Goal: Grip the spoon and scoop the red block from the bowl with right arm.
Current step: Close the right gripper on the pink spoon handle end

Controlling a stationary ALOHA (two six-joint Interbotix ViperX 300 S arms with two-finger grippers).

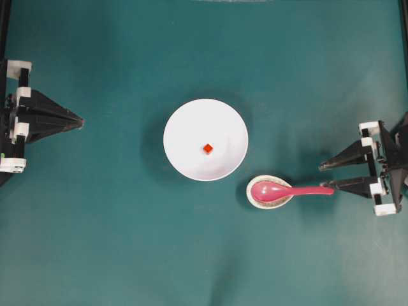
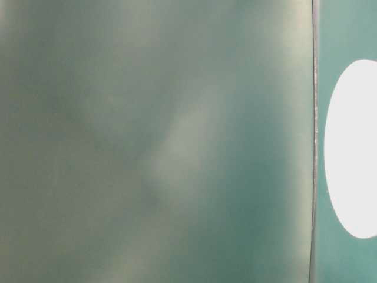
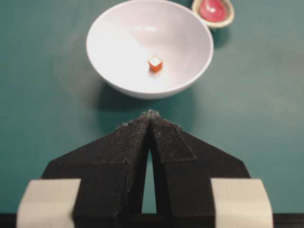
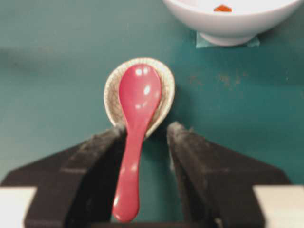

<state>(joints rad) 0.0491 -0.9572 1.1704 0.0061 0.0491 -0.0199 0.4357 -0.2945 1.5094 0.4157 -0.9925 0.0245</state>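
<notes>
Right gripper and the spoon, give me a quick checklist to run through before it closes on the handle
1. Right gripper open: ok.
2. Spoon handle between the fingers: ok, but it lies close to one finger, not centred.
3. Spoon head resting in the speckled spoon rest: ok.
4. Red block lying in the bowl: ok.
5. Left gripper shut and back from the bowl: ok.
6. Fingers low enough to catch the handle: cannot tell.
</notes>
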